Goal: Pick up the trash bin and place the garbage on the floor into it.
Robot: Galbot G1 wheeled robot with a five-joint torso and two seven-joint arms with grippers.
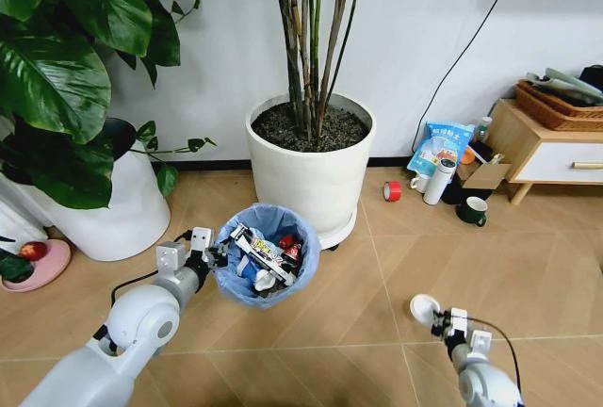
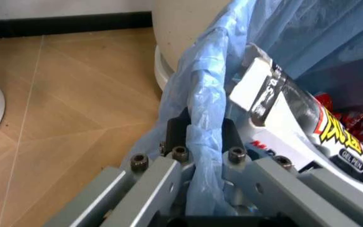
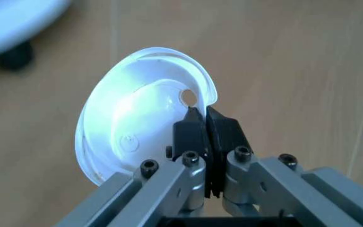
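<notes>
The left hand (image 1: 213,258) is clamped on the rim of the bin (image 1: 267,254), its black pads (image 2: 176,130) pinching the blue bag (image 2: 203,94) folded over the edge. The bin sits at the foot of the big white pot (image 1: 311,167), on or just above the floor (image 1: 358,303) (hard to tell which). Inside it lies garbage (image 1: 268,258): a white carton with black and yellow print (image 2: 295,120) and red wrappers (image 2: 351,125).

The right hand (image 1: 439,317) is low over the floor, well to the right of the bin, its fingers (image 3: 197,130) closed tight on the edge of a white round lid (image 3: 137,127); the lid is thin and domed, with a small hole near the grip.
</notes>
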